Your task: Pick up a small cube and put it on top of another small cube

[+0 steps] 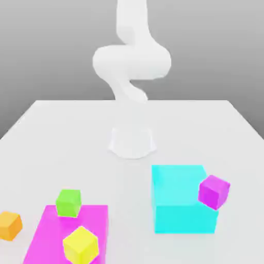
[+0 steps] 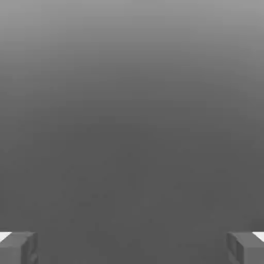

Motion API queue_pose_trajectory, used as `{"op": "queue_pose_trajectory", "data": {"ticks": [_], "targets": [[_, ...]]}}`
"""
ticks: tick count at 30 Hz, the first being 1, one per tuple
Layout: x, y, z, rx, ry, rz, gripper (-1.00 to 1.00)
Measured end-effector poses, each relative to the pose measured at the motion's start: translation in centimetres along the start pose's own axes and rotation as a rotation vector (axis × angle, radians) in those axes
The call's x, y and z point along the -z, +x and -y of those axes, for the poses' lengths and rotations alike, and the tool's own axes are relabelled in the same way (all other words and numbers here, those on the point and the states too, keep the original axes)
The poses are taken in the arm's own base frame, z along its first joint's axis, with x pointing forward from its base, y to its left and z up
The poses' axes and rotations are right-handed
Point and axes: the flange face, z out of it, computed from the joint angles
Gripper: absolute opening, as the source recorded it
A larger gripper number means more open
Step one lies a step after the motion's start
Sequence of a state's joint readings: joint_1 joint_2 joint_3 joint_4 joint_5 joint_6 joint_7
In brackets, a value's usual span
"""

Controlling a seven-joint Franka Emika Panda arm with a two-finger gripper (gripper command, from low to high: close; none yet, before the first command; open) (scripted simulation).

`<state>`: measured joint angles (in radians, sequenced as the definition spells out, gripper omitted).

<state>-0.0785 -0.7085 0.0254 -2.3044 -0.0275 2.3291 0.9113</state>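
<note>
A plain grey backdrop, darker toward the horizon, stands behind a broad white tabletop [image 1: 129, 117] with a straight far edge. At the exterior view's far left, near the front, the small plain orange cube [image 1: 9, 226] sits on the white surface, partly cut off by the picture's border and apart from the flat magenta rectangular slab [image 1: 51, 245] just to its right. A small bright green cube [image 1: 68, 203] is at the slab's far edge, toward its left corner. Nearer the camera, a small yellow cube [image 1: 81, 246] lies over the slab, turned so that an edge faces forward. Around the middle, farther back, rises the smooth white robot arm [image 1: 132, 62] above its rounded base [image 1: 132, 143], its upper part running out of view. In the hand view, the gripper [image 2: 132, 248] has its jaws released and spread wide, with nothing between them. Right of the middle stands a large cyan rectangular block [image 1: 183, 206]. A small purple cube [image 1: 213, 192], tilted, overlaps the block's right side in the exterior view; whether they touch I cannot tell.
</note>
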Motion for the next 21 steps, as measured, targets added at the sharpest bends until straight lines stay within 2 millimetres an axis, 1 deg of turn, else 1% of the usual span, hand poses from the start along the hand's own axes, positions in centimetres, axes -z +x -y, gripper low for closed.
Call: {"op": "queue_pose_trajectory", "data": {"ticks": [2,5,7,10,13,16,19,20,21], "targets": [[-4.0,1.2,-1.0,-0.105,-0.079,-0.009,0.00],[-9.6,2.9,-3.3,-0.258,-0.187,-0.023,0.00],[-13.2,4.0,-5.3,-0.360,-0.255,-0.032,0.00],[-18.3,5.4,-8.9,-0.514,-0.350,-0.045,0.00],[-23.0,6.4,-13.3,-0.672,-0.439,-0.058,0.00],[-27.2,7.0,-18.2,-0.832,-0.522,-0.069,0.00],[-30.7,7.5,-24.2,-1.014,-0.604,-0.086,0.00],[-31.8,7.5,-26.3,-1.075,-0.629,-0.091,0.00],[-32.9,7.1,-27.8,-1.127,-0.652,-0.091,0.00]]}}
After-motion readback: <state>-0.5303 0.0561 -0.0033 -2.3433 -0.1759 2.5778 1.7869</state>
